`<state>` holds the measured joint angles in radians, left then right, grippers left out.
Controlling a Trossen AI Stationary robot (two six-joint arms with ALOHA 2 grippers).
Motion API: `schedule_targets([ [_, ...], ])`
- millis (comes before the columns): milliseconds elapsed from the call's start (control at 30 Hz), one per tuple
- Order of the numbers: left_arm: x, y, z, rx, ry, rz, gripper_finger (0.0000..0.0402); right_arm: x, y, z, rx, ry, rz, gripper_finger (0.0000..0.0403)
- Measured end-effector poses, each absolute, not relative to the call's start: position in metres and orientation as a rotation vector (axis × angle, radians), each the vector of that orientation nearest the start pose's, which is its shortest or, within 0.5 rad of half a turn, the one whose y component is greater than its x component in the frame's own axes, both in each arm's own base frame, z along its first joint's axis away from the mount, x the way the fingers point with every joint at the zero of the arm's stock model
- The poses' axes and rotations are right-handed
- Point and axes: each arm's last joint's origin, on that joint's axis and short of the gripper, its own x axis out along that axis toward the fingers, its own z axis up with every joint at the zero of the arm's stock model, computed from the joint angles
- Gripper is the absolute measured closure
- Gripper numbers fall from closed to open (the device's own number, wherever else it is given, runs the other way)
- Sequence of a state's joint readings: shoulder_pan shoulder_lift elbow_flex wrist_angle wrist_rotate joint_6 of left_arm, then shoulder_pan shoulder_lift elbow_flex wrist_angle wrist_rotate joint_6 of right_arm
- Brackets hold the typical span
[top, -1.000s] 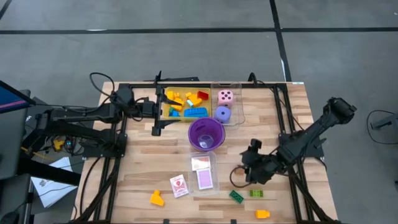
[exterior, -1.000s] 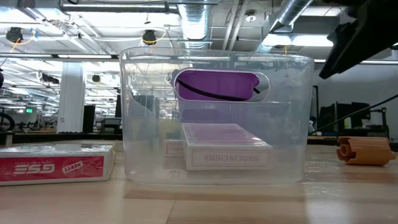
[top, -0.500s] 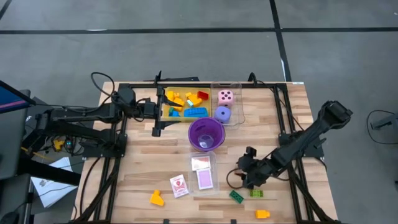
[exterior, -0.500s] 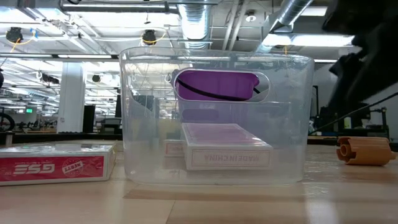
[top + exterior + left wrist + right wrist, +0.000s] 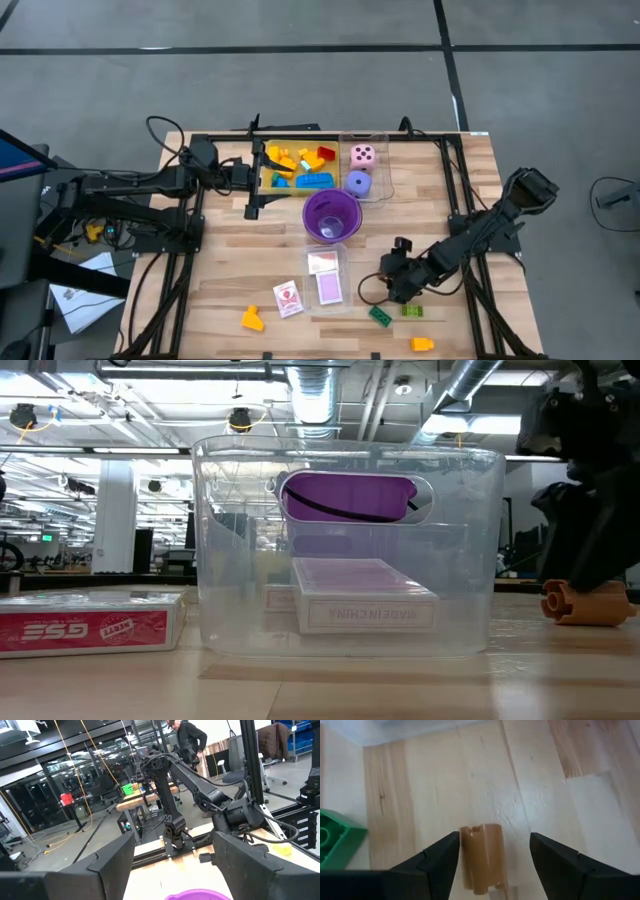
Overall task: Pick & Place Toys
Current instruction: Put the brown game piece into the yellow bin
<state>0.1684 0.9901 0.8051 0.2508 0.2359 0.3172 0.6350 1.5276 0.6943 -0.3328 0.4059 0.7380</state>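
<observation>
We hold our right gripper [image 5: 492, 865] low over the desk [image 5: 220, 270], fingers apart and straddling a small tan cylindrical brick [image 5: 481, 857] that lies flat beside a green brick [image 5: 335, 840]. To grip well, we should centre the piece between the fingers, drop squarely, and close across its narrow sides. Our left gripper [image 5: 172, 870] waits open near the yellow tray [image 5: 268, 188] of bricks.
</observation>
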Motion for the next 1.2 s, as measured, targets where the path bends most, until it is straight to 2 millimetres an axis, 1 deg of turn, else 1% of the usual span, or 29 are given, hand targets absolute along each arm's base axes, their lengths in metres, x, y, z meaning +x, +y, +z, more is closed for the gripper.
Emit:
schedule_targets([
  [500, 0.221, 0.031, 0.344, 0.33, -0.075, -0.057, 0.0137, 0.202, 0.138, 0.125, 0.163, 1.036, -0.161, 0.0168],
  [767, 0.221, 0.031, 0.344, 0.33, -0.075, -0.057, 0.0137, 0.202, 0.139, 0.124, 0.183, 1.028, -0.144, 0.0173],
  [1000, 0.221, 0.031, 0.344, 0.33, -0.075, -0.057, 0.0137, 0.202, 0.139, 0.124, 0.181, 1.027, -0.144, 0.0205],
  [1200, 0.221, 0.031, 0.344, 0.33, -0.073, -0.057, 0.0137, 0.203, 0.139, 0.125, 0.191, 1.011, -0.148, 0.0258],
])
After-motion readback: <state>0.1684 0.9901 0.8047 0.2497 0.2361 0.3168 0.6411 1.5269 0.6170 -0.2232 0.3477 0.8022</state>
